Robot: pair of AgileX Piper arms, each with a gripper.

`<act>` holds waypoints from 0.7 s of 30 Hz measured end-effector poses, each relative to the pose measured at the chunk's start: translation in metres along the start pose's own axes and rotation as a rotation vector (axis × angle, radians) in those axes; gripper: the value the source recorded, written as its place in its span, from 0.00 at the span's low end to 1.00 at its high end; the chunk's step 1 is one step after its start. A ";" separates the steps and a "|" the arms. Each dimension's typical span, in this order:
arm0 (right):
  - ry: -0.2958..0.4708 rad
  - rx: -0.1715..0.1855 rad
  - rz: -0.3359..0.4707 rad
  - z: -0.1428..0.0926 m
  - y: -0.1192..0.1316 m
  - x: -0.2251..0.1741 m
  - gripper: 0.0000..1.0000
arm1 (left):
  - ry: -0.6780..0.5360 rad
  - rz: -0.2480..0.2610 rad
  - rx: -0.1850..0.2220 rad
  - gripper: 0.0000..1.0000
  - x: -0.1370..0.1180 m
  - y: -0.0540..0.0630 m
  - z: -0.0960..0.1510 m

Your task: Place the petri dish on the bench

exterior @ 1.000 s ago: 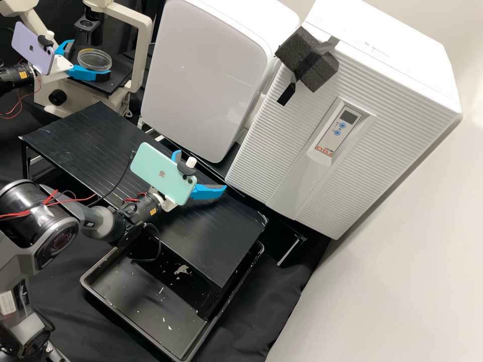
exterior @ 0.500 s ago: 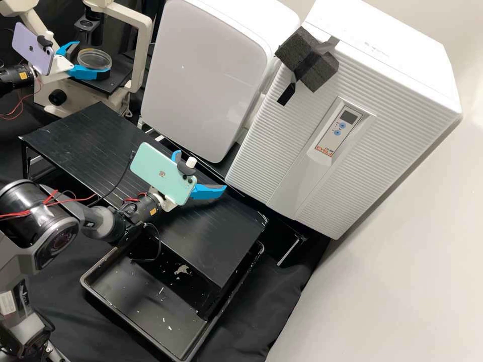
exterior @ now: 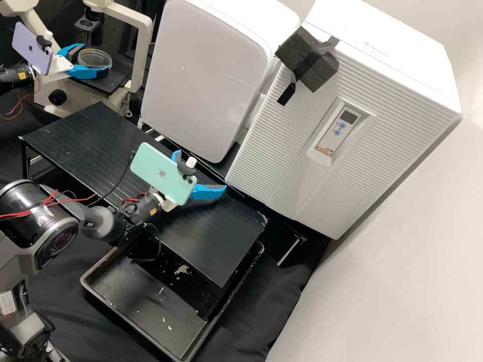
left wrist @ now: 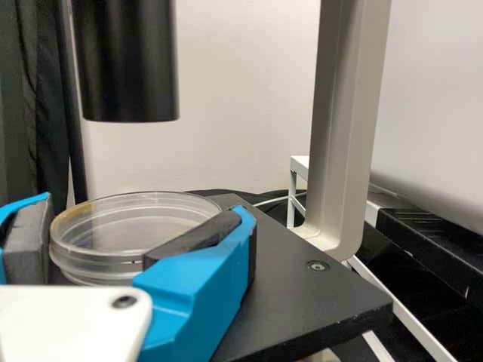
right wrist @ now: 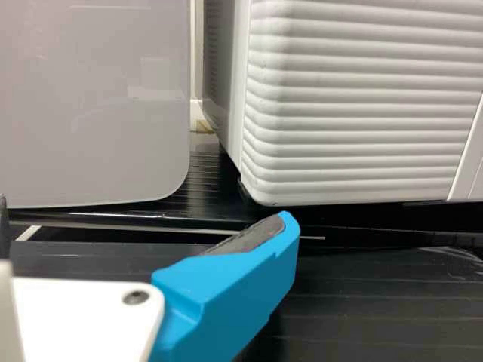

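Apparently, the grasp on the dish (left wrist: 94, 260) is the step in hand

The left gripper (left wrist: 143, 207) looks pinched on the dish, a pad at either side, at the microscope's stage (left wrist: 302, 302). Next calls for a level lift, then a carry to the bench (exterior: 80, 136). The left wrist comes in low, nearly flat. The right gripper (exterior: 200, 171) hangs above the bench, jaws spread, nothing between.

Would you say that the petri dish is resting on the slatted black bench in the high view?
No, the petri dish is at the black microscope stage, off to one side of the slatted black bench.
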 end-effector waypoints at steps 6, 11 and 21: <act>0.000 0.000 0.000 0.000 0.000 0.000 1.00 | -0.010 0.002 -0.005 0.00 -0.001 -0.001 0.000; 0.000 0.000 0.000 0.000 0.000 0.000 1.00 | -0.026 0.005 0.003 0.00 -0.004 -0.003 0.001; 0.000 0.000 0.000 0.000 0.000 0.000 1.00 | -0.068 -0.004 -0.024 0.00 -0.016 -0.005 0.006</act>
